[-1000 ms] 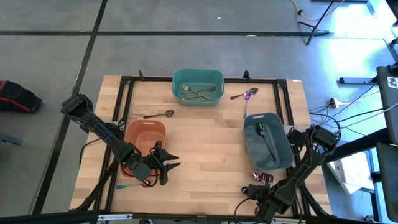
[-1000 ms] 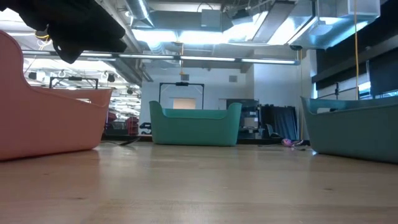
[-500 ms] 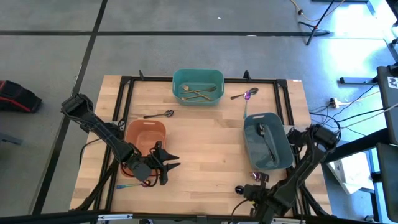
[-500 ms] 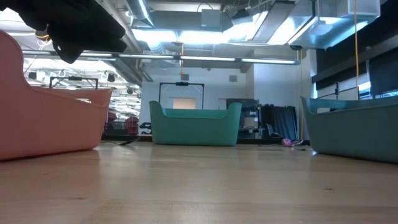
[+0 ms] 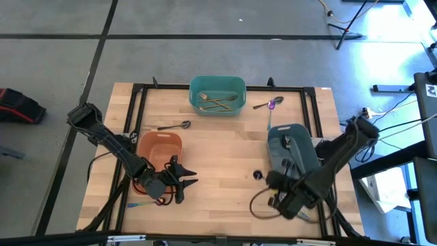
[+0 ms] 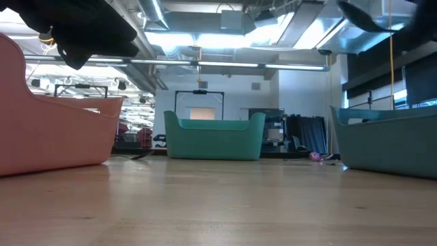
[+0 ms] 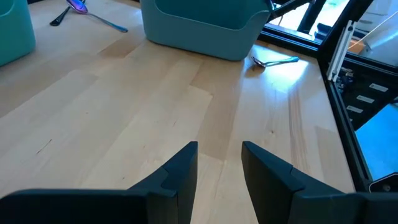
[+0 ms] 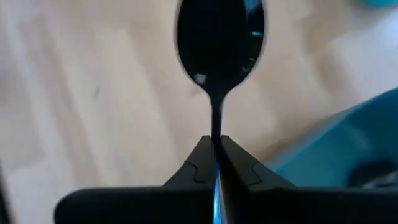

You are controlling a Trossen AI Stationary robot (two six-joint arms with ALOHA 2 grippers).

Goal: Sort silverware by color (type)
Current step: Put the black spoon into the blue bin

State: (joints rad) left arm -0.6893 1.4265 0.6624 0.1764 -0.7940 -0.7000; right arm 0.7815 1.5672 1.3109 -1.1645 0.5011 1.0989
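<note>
Right tool (image 8: 216, 149) clenching dark spoon (image 8: 219, 43) by handle, bowl pointing out over bare desk (image 5: 225, 154), just at 9 o'clock of grey-blue bin (image 5: 305, 147) edge. Left tool (image 7: 217, 165) sitting released, empty, at 3 o'clock of orange bin (image 5: 158, 145). Wide open wood lying between bins. Gold pieces (image 5: 217, 102) resting in teal bin (image 5: 194, 85) at 12 o'clock.

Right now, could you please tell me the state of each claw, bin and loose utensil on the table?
Right claw: shut on dark spoon, beside grey bin.
Left claw: open, empty.
Teal bin: holds gold pieces.
Grey bin: holds dark pieces.
Orange bin: contents unclear.
Purple spoon: loose on table.
Black spoon: loose on table.
</note>
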